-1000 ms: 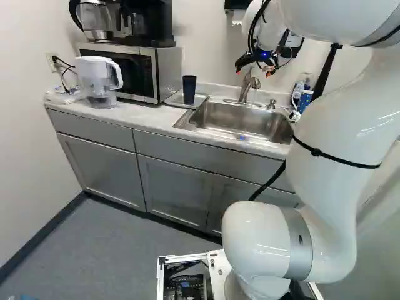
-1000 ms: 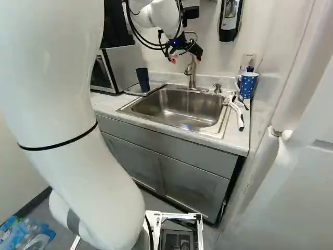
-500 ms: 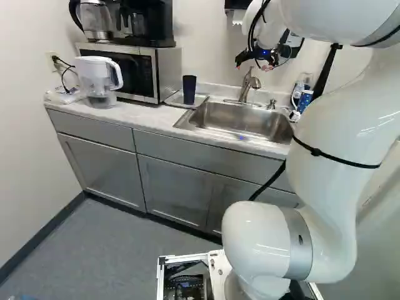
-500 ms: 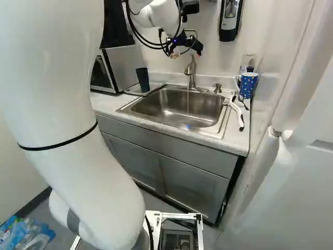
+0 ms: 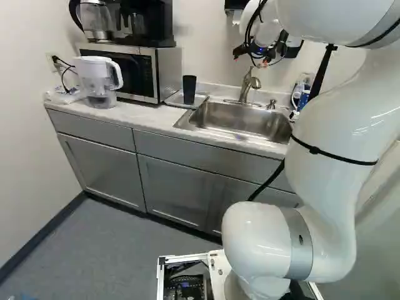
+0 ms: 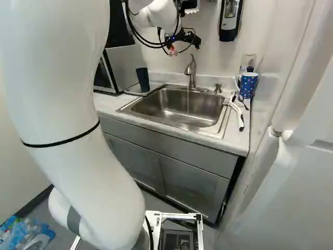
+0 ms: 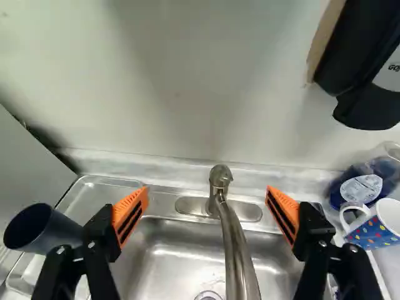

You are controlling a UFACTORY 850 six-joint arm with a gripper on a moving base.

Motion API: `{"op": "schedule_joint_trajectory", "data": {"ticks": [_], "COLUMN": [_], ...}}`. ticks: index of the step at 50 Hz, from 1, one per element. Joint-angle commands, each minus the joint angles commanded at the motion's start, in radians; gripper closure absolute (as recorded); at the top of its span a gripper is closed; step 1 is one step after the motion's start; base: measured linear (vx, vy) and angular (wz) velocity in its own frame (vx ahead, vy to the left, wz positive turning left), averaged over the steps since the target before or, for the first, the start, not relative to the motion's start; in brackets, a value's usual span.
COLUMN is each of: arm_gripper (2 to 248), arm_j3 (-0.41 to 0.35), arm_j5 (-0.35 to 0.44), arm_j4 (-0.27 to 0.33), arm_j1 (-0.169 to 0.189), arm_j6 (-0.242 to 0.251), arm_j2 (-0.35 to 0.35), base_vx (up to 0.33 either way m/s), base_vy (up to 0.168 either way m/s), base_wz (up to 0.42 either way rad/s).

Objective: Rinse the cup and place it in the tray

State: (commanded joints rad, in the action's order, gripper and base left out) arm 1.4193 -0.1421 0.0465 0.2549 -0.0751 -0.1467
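A boxy silver-and-black microwave (image 5: 167, 74), white plastic pitcher (image 5: 95, 74), shallow rectangular metal tray (image 5: 175, 100) and dotted blue mug (image 6: 248, 86) line a long, pale, marbled table (image 5: 141, 116).

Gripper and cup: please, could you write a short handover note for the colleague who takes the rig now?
Gripper: open, empty, above the tap.
Dark cup: upright in the tray beside the sink.
Tap: a thin stream seems to run.
Done: cup in tray; rinsing cannot be confirmed.
Left: probably close the tap, then withdraw the arm.

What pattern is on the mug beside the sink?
The mug is blue with multicoloured dots; the wrist view shows it best.
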Motion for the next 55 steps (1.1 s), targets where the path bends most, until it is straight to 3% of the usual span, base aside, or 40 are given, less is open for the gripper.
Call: {"op": "schedule_joint_trajectory", "data": {"ticks": [10,55], "arm_gripper": [3,3], "arm_j3": [0.013,0.109], "arm_j5": [0.036,0.036], "arm_j4": [-0.008,-0.008], "arm_j1": [-0.006,-0.045], "arm_j6": [0.0,0.0], "arm_j2": [-0.012,-0.1], "base_vx": [0.0,0.0], "base_vy": [0.0,0.0], "base_wz": [0.0,0.0]}}
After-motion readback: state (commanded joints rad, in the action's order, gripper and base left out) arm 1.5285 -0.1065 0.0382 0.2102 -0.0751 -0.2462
